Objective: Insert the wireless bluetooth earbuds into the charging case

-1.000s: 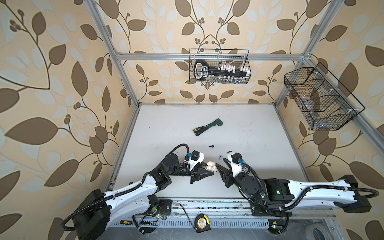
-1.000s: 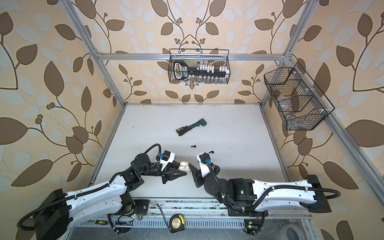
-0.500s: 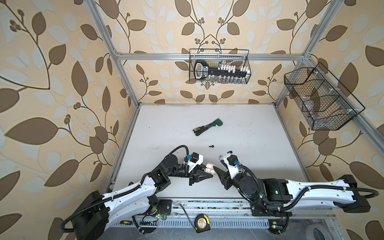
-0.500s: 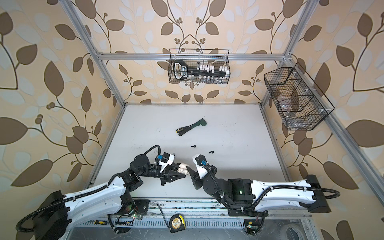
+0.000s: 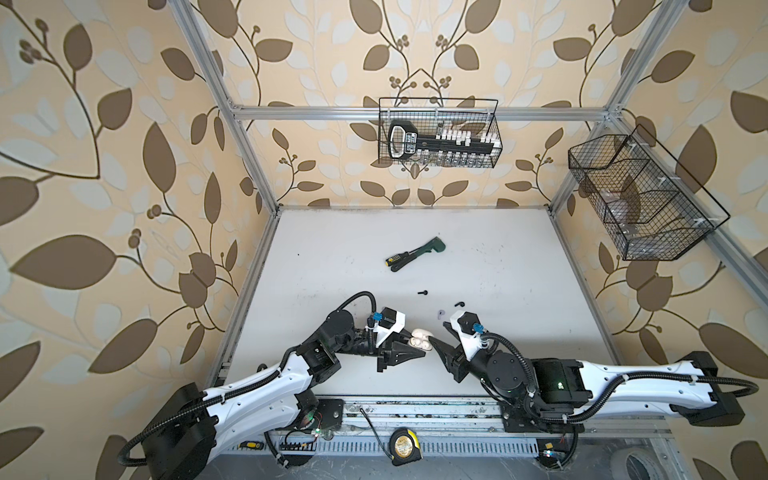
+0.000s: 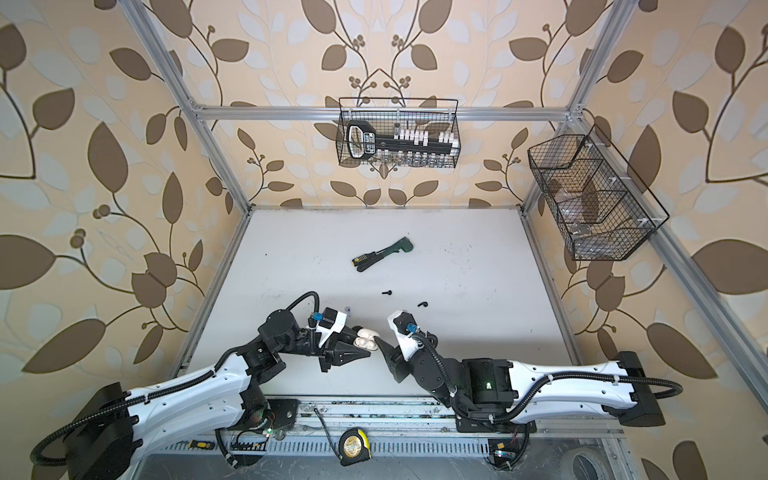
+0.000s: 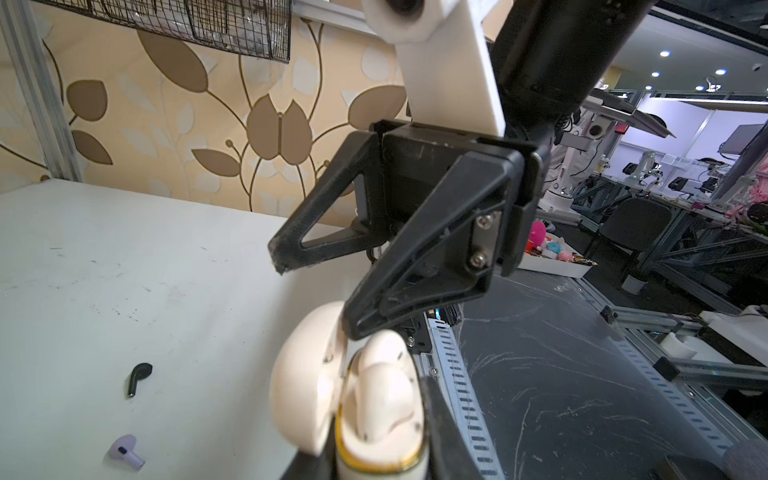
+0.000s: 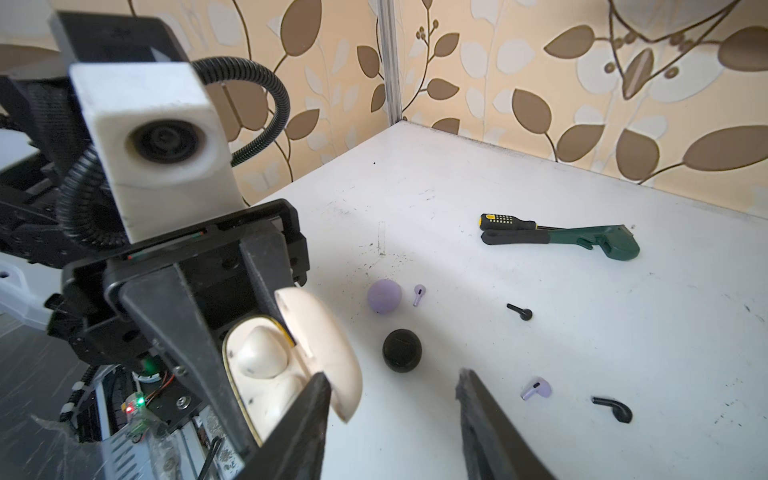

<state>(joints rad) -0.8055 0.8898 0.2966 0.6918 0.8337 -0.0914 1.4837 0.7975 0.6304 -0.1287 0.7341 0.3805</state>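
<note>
I hold the cream-white charging case in my left gripper, lid hinged open, both cream earbuds seated inside, while two lilac earbuds and two black earbuds lie loose on the desk near the closed lilac case and black case.

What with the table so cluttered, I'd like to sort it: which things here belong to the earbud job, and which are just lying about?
Job in hand:
- open cream case holding two cream earbuds
- lilac case
- black case
- lilac earbuds
- black earbuds

Lying about:
- screwdriver
- green wrench
- tape measure
- wire baskets
</note>
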